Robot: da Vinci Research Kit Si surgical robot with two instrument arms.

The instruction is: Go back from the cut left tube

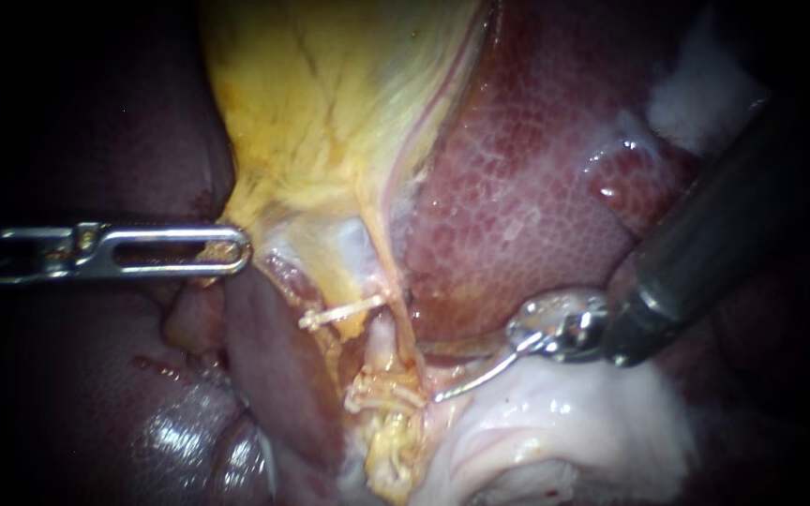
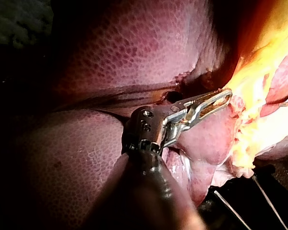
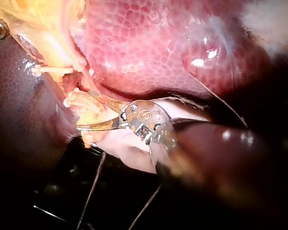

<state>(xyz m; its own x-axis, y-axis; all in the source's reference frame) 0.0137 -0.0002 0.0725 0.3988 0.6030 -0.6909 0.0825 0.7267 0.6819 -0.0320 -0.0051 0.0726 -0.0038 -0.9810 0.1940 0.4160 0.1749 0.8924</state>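
Metal claw of the left instrument (image 1: 234, 251) is pinched tight on the edge of the yellow gallbladder (image 1: 330, 112). In the middle sits the cut left tube (image 1: 382, 386), with white clips (image 1: 339, 312) on it. Just beside it, the right instrument (image 1: 444, 394) has its thin curved claw open. I think the pull-back is only starting. It should slide out along its own shaft and not snag the clips.

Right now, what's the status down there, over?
Left instrument shut on gallbladder edge. Right instrument open, tip beside the cut left tube and its clips, not yet backed off. Liver close by its shaft; retreat looks open.
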